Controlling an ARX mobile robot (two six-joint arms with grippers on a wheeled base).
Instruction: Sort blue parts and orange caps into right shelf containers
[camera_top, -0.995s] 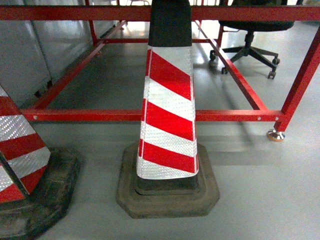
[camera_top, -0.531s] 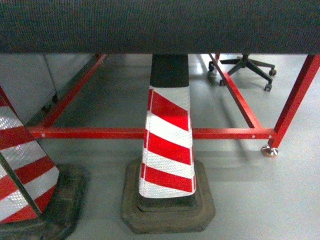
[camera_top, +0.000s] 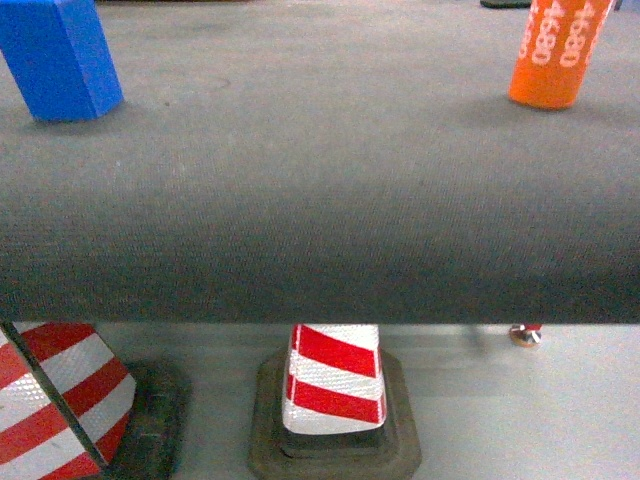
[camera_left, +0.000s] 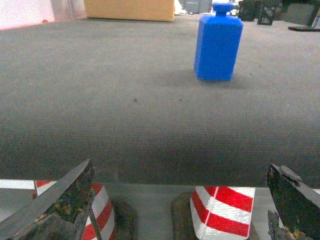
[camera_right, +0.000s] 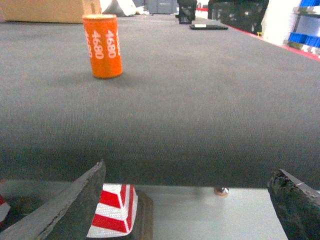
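A blue part (camera_top: 58, 58) stands at the far left of the dark grey table (camera_top: 320, 200), and it shows upright with a knob on top in the left wrist view (camera_left: 217, 42). An orange cylinder (camera_top: 558, 52) printed "4680" stands at the far right, also upright in the right wrist view (camera_right: 102, 46). My left gripper (camera_left: 180, 167) is open and empty, low at the table's front edge, well short of the blue part. My right gripper (camera_right: 189, 169) is open and empty at the same edge, short of the orange cylinder. Bright-blue right shelf containers (camera_right: 305, 39) show far right. Neither gripper appears in the head view.
Red-and-white traffic cones (camera_top: 335, 385) (camera_top: 55, 400) stand on the floor under the table's front edge. A cardboard box (camera_left: 129, 9) sits at the table's far side. Black equipment (camera_right: 235, 12) lies at the far right end. A table foot (camera_top: 524, 335) rests on the floor.
The head view has risen from below the table to its top. The red frame is out of sight, and the blue part and orange cylinder have come into view.
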